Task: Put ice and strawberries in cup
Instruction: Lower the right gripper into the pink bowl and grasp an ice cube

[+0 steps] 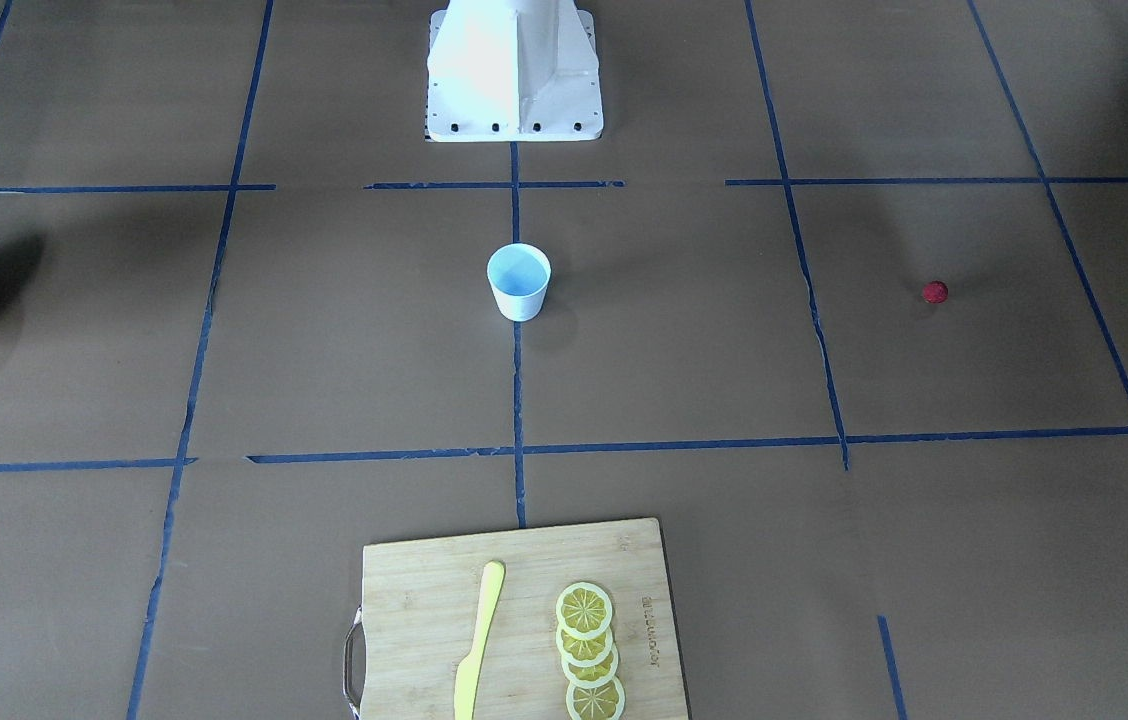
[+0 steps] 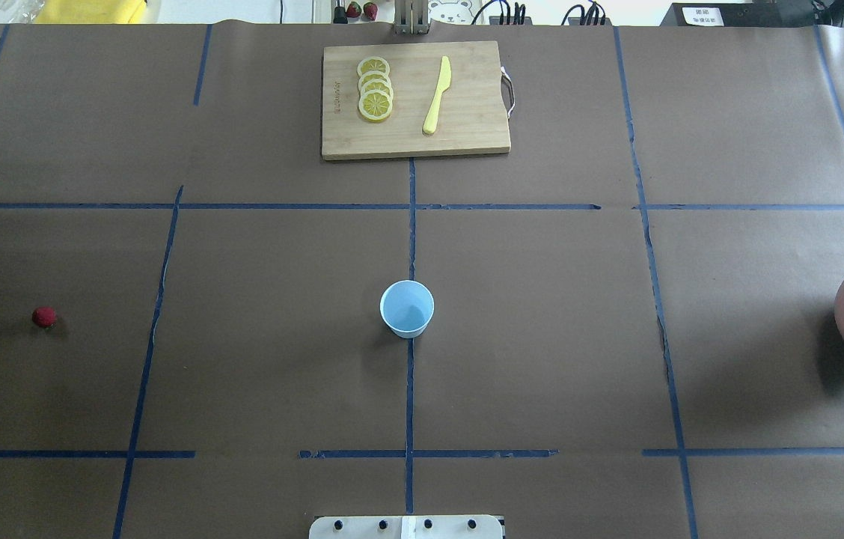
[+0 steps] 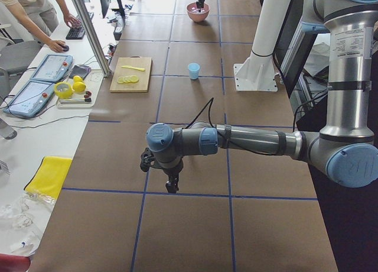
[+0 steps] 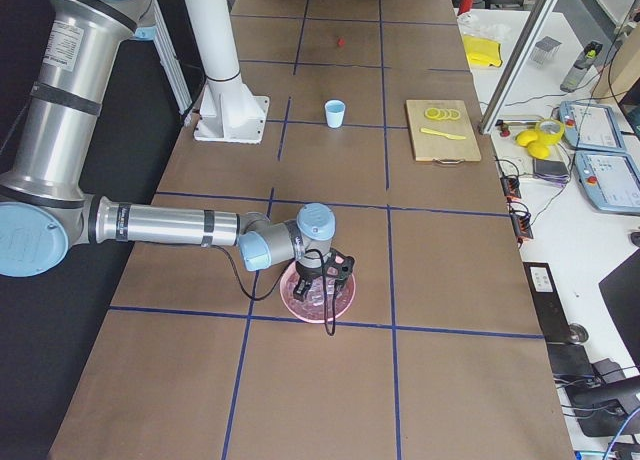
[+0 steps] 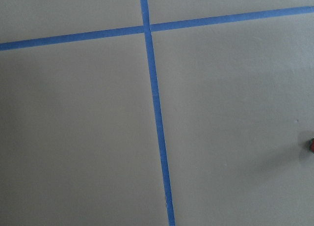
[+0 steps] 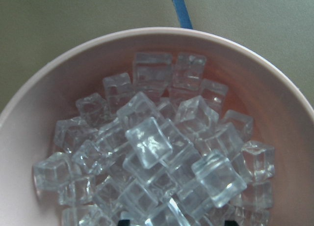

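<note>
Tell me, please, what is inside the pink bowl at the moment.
The pink bowl holds a heap of clear ice cubes, piled several deep. The bowl's floor and anything beneath the heap are covered, so I cannot see them.

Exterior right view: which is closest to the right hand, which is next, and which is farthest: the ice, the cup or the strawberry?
From the right hand:
1. Ice: right under the hand, in the bowl at the near end.
2. Cup: in the middle of the table, farther along.
3. Strawberry: at the far end, on the left arm's side.
</note>
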Available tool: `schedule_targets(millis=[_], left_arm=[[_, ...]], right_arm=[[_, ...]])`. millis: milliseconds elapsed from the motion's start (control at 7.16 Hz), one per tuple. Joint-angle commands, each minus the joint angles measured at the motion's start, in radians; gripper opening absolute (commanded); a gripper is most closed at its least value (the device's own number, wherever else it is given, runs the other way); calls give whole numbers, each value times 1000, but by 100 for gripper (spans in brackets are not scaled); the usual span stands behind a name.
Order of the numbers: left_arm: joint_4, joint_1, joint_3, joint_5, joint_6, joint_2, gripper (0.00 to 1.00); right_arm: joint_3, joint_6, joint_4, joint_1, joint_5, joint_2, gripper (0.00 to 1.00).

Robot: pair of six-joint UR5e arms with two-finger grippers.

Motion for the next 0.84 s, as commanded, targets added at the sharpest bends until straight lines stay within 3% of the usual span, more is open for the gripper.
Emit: schedule_targets(millis=[0, 140, 559, 699], left_arm=[[0, 0, 1, 0, 0, 0, 100], [0, 0, 2, 0, 0, 0, 100], [0, 0, 4, 0, 2, 0, 100], [0, 0, 5, 0, 5, 0, 100]], right_arm=[[0, 1, 2, 1, -1, 0, 60], [0, 1, 0, 0, -2, 0, 49], [3, -2, 2, 0, 3, 9, 2], [8, -1, 2, 1, 4, 9, 0]])
